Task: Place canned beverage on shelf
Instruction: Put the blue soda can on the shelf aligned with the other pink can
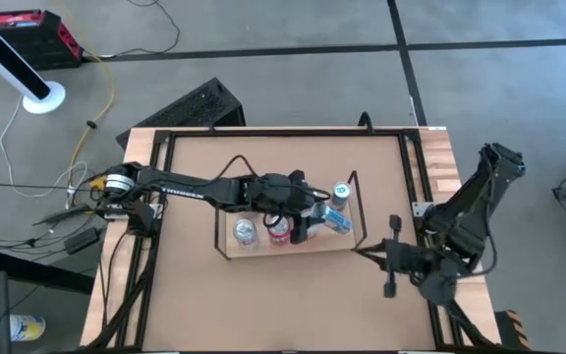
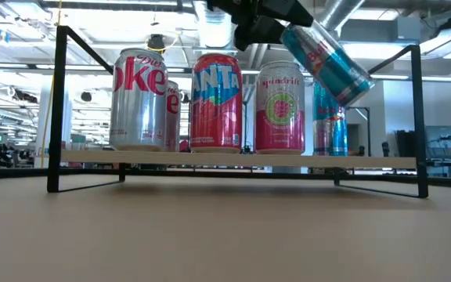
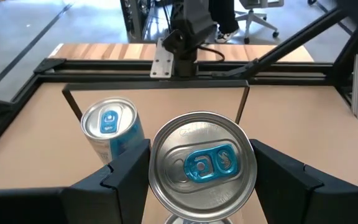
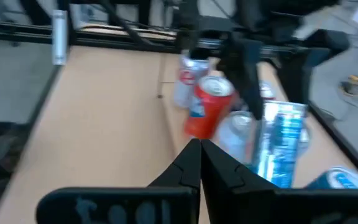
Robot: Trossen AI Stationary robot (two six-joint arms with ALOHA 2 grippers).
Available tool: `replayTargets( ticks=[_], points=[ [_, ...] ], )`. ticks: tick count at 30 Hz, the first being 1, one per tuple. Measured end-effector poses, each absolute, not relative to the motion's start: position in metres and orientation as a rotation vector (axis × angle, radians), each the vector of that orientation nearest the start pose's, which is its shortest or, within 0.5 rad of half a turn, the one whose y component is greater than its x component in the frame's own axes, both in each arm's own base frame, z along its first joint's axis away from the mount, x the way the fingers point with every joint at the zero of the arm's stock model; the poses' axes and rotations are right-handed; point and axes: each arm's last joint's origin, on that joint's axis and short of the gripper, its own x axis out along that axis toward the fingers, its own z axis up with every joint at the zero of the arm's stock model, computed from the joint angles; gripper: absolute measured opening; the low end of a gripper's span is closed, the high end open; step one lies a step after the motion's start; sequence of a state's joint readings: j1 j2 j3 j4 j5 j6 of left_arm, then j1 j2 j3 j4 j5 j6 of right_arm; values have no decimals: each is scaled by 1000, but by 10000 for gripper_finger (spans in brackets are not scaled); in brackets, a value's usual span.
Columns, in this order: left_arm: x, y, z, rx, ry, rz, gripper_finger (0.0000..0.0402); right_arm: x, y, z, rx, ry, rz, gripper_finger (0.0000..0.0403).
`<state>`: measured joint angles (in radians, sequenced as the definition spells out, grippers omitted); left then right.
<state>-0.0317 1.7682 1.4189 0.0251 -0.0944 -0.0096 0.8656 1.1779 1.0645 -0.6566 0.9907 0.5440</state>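
Note:
The shelf [image 1: 322, 243] is a light-wood board [image 2: 233, 159] with black wire uprights. On it stand a Diet Coke can [image 2: 139, 98], a Fanta can [image 2: 216, 102], a pink Spindrift can [image 2: 280, 106] and a slim blue can [image 2: 330, 129], with another red-and-white can [image 2: 174, 102] behind. My left gripper [image 1: 314, 218] is shut on a second slim blue can [image 2: 327, 59], held above the shelf's right part. My right gripper [image 1: 360, 253] is shut and empty, high above the table to the right of the shelf. My left gripper pinches the slim blue can's side wall [image 3: 166, 214] between its two fingers [image 3: 126, 180], just below the lid [image 3: 201, 165]. The lid faces the wrist. The can is tilted, its lower end [image 2: 355, 86] toward the shelf's right upright, lifted clear of the board.
The standing blue can [image 3: 110, 127] is close beside the held one. The shelf's right wire upright [image 2: 417, 117] stands just past the held can. The tabletop's black rails [image 1: 401, 133] frame the brown surface; bare table lies in front of the shelf [image 2: 225, 235].

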Motion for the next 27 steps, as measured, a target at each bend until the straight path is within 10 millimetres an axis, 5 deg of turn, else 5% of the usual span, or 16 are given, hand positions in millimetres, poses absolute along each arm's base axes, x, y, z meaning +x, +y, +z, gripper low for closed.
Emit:
replayTargets(
  ticks=[8, 17, 27],
  points=[
    [413, -8, 305, 17, 327, 68, 220, 198, 118, 320, -105, 524, -282, 142],
    [413, -8, 305, 17, 328, 68, 220, 209, 92, 314, -95, 634, -302, 292],
    [413, -8, 305, 17, 322, 68, 220, 228, 69, 307, -44, 711, -288, 361]
  ],
)
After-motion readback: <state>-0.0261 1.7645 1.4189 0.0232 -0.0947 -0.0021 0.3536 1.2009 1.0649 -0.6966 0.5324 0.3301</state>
